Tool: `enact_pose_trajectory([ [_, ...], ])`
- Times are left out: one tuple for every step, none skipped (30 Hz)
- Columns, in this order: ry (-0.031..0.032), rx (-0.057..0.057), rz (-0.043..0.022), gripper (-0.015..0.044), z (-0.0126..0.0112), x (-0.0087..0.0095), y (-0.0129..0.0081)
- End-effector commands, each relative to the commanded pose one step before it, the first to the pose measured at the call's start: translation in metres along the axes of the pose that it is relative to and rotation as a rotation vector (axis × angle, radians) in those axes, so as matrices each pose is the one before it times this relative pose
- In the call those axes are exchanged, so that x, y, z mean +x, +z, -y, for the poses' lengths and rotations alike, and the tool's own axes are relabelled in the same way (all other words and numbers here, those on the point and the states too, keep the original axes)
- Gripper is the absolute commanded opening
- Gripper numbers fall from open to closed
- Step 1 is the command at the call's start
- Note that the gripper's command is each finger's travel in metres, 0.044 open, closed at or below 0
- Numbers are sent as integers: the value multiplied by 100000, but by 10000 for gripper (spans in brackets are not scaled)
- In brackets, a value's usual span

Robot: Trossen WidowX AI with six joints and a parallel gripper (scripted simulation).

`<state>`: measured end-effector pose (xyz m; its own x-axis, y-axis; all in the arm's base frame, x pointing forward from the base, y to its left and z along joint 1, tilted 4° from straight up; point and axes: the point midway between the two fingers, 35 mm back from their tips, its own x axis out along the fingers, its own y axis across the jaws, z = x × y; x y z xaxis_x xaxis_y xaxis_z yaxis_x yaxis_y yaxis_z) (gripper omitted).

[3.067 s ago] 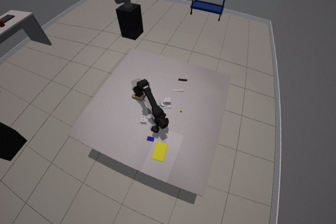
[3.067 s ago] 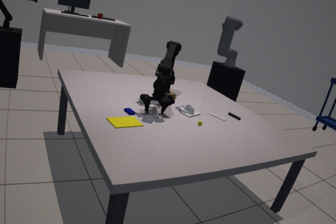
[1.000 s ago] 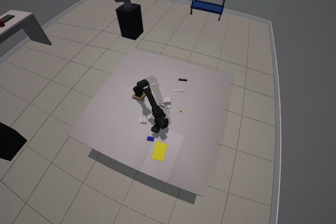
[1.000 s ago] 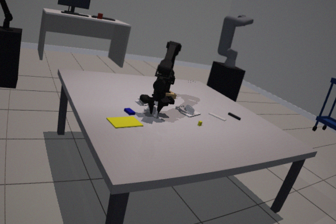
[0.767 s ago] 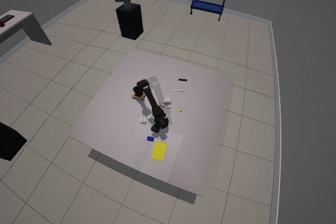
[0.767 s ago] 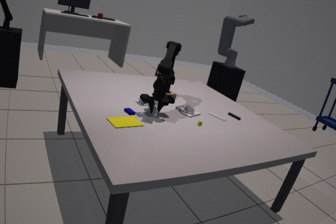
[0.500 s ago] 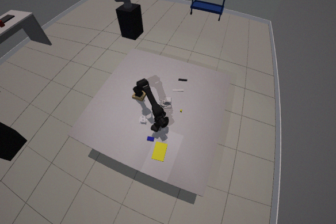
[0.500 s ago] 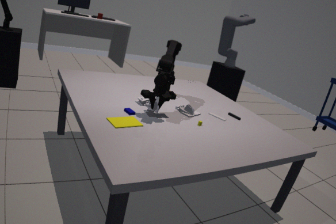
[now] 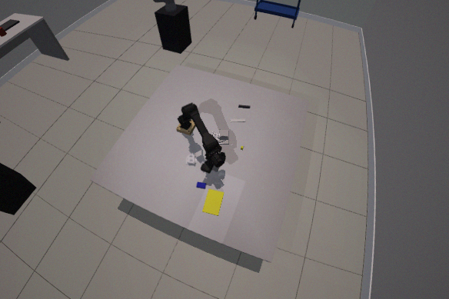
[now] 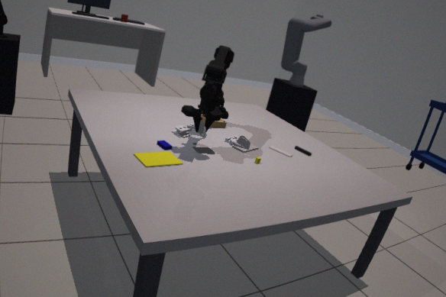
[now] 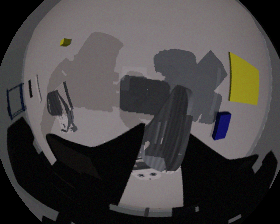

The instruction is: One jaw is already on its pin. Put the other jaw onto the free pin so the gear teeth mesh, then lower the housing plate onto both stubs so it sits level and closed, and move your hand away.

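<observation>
My gripper [image 10: 201, 128] [image 11: 167, 131] is shut on a grey ribbed jaw [image 11: 179, 112], held above the table; its lower end is partly hidden by the fingers. A pale base with a flat plate [image 9: 224, 141] [image 10: 250, 149] lies to one side of the gripper, apart from it. A grey jaw [image 10: 243, 141] [image 11: 54, 102] sits on it; its pins and teeth are too small to tell. A white part with small round holes [image 9: 191, 160] [image 10: 183, 129] [image 11: 151, 175], seemingly the housing plate, lies on the table on the gripper's other side, partly hidden in the wrist view.
A blue block [image 9: 201, 185] [image 10: 164, 144] [image 11: 222, 126] and a yellow sheet [image 9: 213, 202] [image 10: 158, 159] [image 11: 244, 80] lie near the gripper. A small yellow piece [image 9: 242, 147] [image 10: 258, 160] [image 11: 65, 42], a white bar [image 9: 237, 121] [image 10: 280, 151] and a black bar [image 9: 244, 106] [image 10: 302, 150] lie beyond the base.
</observation>
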<state>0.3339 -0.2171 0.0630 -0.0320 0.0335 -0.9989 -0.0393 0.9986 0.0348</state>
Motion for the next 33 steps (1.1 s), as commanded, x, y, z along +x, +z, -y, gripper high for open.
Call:
enact_pose_trajectory([
  [-810,-413,875,134,93,-648,67],
  [0,0,0,134,0,0,0],
  [0,0,0,134,0,0,0],
  [0,0,0,134,0,0,0],
  [0,0,0,134,0,0,0],
  [0,0,0,134,0,0,0],
  [0,0,0,134,0,0,0],
  [2,-46,3,134,-54,-5,17],
  [5,-139,9,134,-162,-14,50],
  [8,-232,15,134,-269,-23,82],
  [10,-279,18,134,-324,-27,96],
  [11,-279,18,134,-324,-26,93],
  [11,-279,18,134,-324,-25,91],
  [11,-279,17,134,-324,-25,88],
  [12,-279,17,134,-323,-24,86],
  [12,-279,17,134,-323,-24,84],
  [13,-279,17,134,-323,-23,81],
  [13,-282,16,134,-327,-23,80],
  [14,-283,16,134,-327,-22,77],
  [14,-283,16,134,-327,-21,75],
  [14,-283,15,134,-327,-21,73],
  [15,-283,15,134,-326,-20,70],
  [15,-283,15,134,-326,-19,68],
  [16,-283,15,134,-326,-19,65],
  [16,-283,14,134,-326,-18,63],
  [16,-283,14,134,-325,-18,60],
  [17,-283,13,134,-325,-17,58],
  [18,-290,13,134,-333,-17,57],
  [18,-290,13,134,-333,-16,55],
  [18,-290,13,134,-333,-15,52],
  [19,-290,12,134,-333,-15,49],
  [19,-290,12,134,-332,-14,47],
  [19,-290,12,134,-332,-13,44],
])
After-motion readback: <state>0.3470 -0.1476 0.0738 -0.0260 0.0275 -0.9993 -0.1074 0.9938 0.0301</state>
